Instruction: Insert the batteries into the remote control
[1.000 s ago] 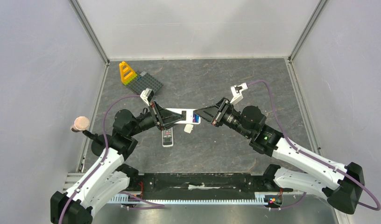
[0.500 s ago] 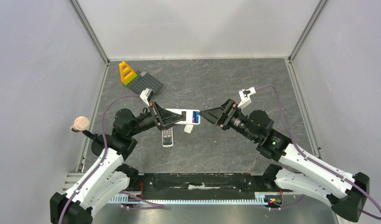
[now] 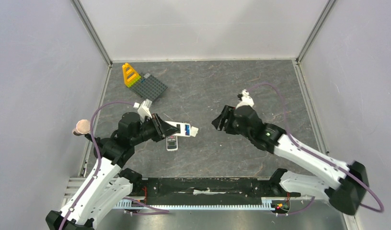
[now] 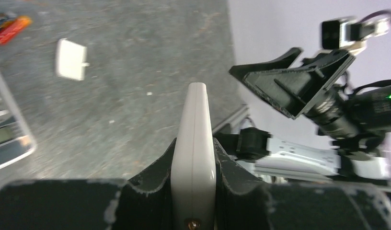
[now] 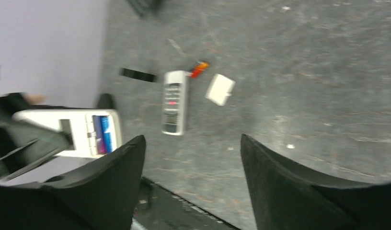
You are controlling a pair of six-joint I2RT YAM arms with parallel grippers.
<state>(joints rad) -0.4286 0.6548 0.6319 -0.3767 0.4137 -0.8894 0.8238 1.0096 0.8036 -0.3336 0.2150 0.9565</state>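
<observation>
My left gripper (image 3: 161,128) is shut on a white remote (image 3: 176,128) and holds it above the table, its open battery bay facing up. A blue-purple pair of batteries (image 5: 102,133) lies in that bay. In the left wrist view the remote (image 4: 194,139) stands edge-on between the jaws. A red-orange pair of batteries (image 5: 199,69) lies on the table by the far end of a grey remote (image 5: 175,102). My right gripper (image 3: 221,120) is open and empty, apart from the white remote, to its right.
A small white battery cover (image 5: 220,89) lies on the table next to the grey remote (image 3: 172,142). A grey baseplate (image 3: 151,86) with a yellow block (image 3: 130,74) sits at the back left. A pink-topped post (image 3: 82,126) stands at the left edge.
My right gripper has drawn back from the white remote to the right and turned. My left gripper has pulled the remote back to the left and down.
</observation>
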